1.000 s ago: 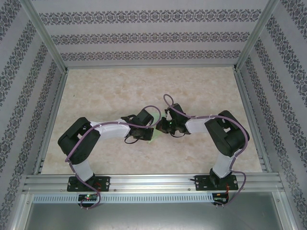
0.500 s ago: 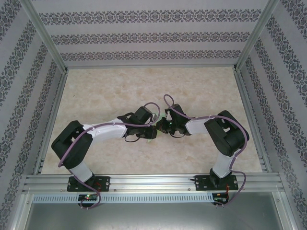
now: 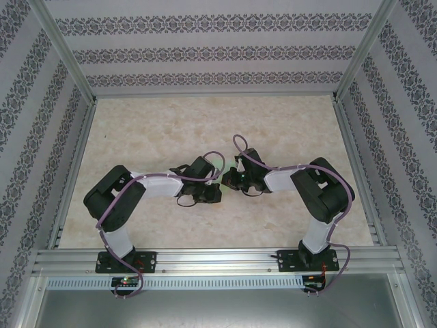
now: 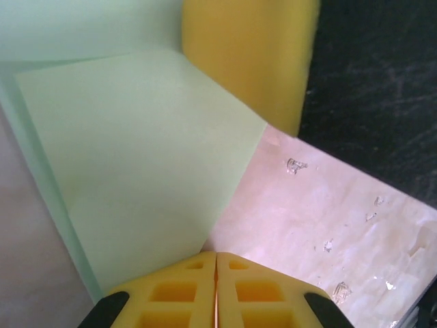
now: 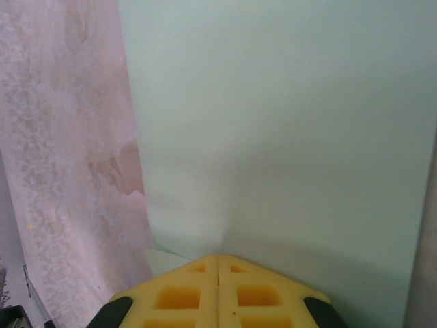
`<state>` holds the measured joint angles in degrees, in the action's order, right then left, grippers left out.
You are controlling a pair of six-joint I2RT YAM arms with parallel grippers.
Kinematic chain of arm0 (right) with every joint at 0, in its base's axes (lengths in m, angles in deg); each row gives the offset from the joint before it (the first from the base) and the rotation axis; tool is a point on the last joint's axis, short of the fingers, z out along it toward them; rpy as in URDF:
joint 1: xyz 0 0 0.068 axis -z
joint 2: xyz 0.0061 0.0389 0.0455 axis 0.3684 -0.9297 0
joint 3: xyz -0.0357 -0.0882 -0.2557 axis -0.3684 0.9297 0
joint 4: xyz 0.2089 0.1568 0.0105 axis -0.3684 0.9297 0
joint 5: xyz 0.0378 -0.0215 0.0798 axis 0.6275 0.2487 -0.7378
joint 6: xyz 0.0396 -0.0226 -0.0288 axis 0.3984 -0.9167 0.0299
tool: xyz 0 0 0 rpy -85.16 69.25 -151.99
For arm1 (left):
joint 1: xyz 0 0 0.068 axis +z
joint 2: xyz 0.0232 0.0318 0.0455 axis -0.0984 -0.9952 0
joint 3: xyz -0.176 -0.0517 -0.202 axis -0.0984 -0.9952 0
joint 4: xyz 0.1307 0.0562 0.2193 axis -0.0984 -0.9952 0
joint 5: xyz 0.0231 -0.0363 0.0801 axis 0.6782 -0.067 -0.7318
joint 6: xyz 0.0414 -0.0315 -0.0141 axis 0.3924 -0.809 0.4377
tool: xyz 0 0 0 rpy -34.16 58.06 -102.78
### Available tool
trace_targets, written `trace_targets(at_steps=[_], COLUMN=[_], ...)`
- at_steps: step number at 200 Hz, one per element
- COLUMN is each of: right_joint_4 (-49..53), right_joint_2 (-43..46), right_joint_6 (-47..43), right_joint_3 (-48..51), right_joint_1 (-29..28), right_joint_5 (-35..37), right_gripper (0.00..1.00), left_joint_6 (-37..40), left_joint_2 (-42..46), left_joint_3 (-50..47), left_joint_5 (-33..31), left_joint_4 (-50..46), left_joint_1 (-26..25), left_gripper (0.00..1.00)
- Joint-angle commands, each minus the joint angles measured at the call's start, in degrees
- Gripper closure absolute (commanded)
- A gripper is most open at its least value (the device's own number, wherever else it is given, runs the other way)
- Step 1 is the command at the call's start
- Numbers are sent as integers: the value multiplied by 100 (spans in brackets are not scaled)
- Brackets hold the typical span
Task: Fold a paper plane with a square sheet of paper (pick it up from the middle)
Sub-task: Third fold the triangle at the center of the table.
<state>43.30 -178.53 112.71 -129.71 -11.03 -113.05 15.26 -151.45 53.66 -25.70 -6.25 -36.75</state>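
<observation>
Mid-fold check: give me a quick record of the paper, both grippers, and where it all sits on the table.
paper: pale green sheet, one part folded over onto the rest, not yet a plane
place: near the middle of the table, between the two grippers
left gripper: nearly shut, tips at the near edge of the folded part; unclear whether it pinches it
right gripper: shut on the sheet, which puckers at its tips
spacing: grippers close together, facing each other across the sheet

Right claw (image 5: pixel 218 260) closed, pinching green paper (image 5: pixel 287 123)
</observation>
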Motion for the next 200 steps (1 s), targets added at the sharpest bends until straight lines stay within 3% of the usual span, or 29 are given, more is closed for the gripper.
trace_targets(at_steps=[1, 86, 149, 200], right_joint_4=[401, 579, 595, 534], right_joint_2=[-271, -315, -332, -342], right_joint_6=[-76, -175, -197, -142], right_joint_3=[103, -14, -22, -68], right_joint_1=[-60, -31, -23, -26], right_joint_5=[339, 379, 362, 338], right_gripper=[94, 94, 94, 93], left_joint_6=[-89, -105, -407, -320], left_joint_2=[-162, 363, 564, 1261], left_joint_3=[-292, -910, -1464, -1180], left_joint_5=[-16, 86, 773, 958], left_joint_4=[151, -133, 406, 343], left_joint_1=[203, 273, 693, 792], left_gripper=[90, 89, 89, 87])
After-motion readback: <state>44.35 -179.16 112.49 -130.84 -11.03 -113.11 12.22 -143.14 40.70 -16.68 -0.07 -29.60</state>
